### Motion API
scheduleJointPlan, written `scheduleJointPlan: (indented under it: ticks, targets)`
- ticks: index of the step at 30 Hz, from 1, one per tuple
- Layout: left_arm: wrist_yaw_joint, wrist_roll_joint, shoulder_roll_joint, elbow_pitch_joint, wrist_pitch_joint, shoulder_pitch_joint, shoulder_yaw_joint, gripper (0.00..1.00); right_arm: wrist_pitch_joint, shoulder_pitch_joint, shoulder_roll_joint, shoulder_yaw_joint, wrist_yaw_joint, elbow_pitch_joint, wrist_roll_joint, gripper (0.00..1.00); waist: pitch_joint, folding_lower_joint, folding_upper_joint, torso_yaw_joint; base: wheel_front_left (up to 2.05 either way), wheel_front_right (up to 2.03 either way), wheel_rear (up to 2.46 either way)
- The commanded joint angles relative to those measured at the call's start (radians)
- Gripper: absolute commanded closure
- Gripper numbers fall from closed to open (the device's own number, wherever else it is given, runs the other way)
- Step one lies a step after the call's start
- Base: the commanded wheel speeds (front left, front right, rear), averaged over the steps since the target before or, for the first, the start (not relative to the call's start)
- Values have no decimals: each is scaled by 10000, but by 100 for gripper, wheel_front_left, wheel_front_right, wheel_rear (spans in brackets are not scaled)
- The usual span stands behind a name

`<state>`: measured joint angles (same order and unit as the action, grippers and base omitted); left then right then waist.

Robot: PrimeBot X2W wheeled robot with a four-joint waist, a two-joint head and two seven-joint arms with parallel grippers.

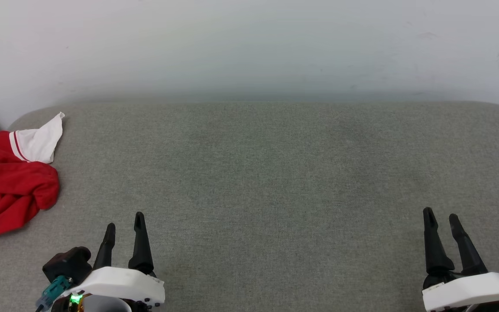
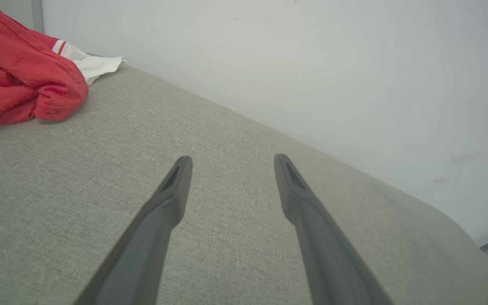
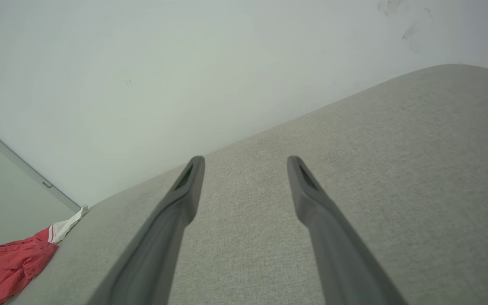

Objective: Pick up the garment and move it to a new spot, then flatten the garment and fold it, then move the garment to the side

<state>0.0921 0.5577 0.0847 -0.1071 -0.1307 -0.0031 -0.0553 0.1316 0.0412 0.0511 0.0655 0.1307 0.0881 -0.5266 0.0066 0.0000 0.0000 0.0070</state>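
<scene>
Red garment (image 1: 9, 190), white striped-trim sleeve; grey surface (image 1: 275, 182).

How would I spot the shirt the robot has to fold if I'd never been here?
Look at the big grey fabric surface in front of the white wall. At its left edge, ahead of the left gripper, lies a crumpled T-shirt. It is the one bright red thing there, with a white sleeve trimmed in red stripes.

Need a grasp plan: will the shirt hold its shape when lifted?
Probably not: the shirt lies crumpled in soft folds, so it should droop from a pinch. Likely light; its sleeve lies thin and flat.
</scene>
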Motion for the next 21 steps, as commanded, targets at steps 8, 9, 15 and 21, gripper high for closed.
scheduleJointPlan:
  ticks: [8,9,15,21]
  targets:
    - [83,-1077,130,218,-302,105,-225,0,297,141,-4,-33,0,-223,1153,0,24,0,0,20,0,0,0]
    - [97,-1177,129,229,-336,119,-239,0,322,163,-4,-39,0,-233,1261,0,25,0,0,22,0,0,0]
    - [160,-1880,148,282,-504,210,-349,0,483,253,-6,-93,0,-319,1955,0,33,0,0,28,0,0,0]
    - [210,-2330,139,285,-614,274,-405,0,602,324,-7,-94,0,-403,2398,0,42,0,0,40,0,0,0]
